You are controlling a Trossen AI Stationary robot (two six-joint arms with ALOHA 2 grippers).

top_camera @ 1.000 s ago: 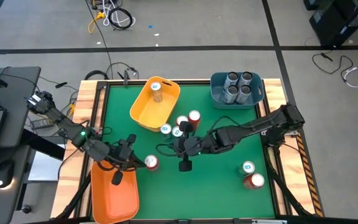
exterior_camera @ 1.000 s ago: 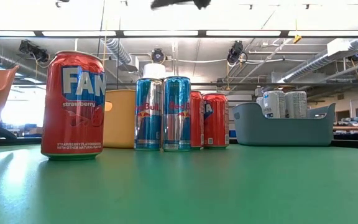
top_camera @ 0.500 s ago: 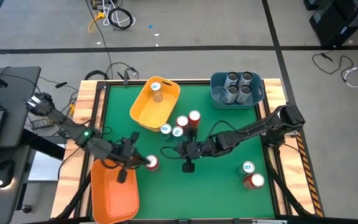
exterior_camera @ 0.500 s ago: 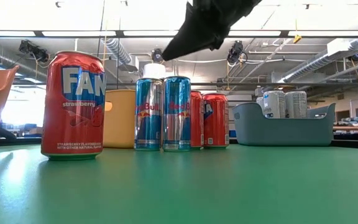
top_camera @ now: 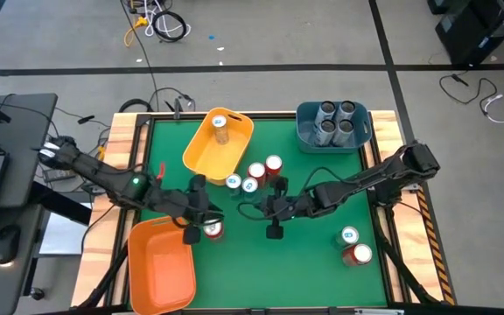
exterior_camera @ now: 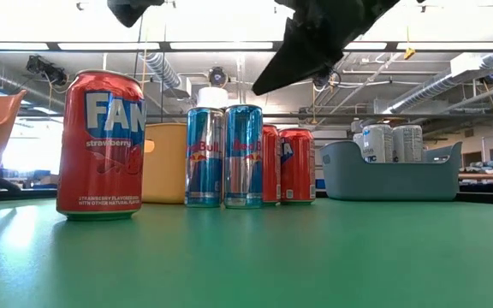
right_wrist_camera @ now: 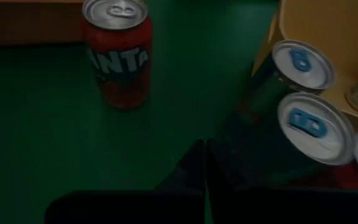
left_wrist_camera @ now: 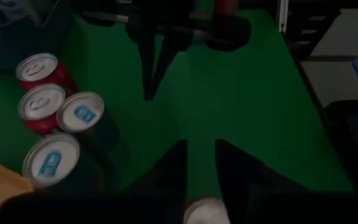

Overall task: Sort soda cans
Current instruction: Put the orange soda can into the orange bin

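A red Fanta can (top_camera: 213,229) stands on the green table beside the orange bin (top_camera: 158,267). My left gripper (top_camera: 201,210) hovers just above it, open, with the can's top (left_wrist_camera: 202,211) under its fingers. My right gripper (top_camera: 250,208) is shut and empty above the table's middle, pointing at the red can (right_wrist_camera: 118,53). Two blue-topped cans (top_camera: 241,184) and two red cans (top_camera: 265,167) stand in a cluster by the yellow bin (top_camera: 201,156).
The yellow bin holds one can (top_camera: 220,127). The blue bin (top_camera: 364,131) at the far right holds several grey cans. A teal-topped can (top_camera: 349,235) and a red can (top_camera: 358,255) stand at the near right. Bare green table lies between the groups.
My left gripper has moved from over the orange bin's rim toward the table's right, to above the red Fanta can. My right gripper has shifted a little toward the right and come lower into the low view. No can has moved.
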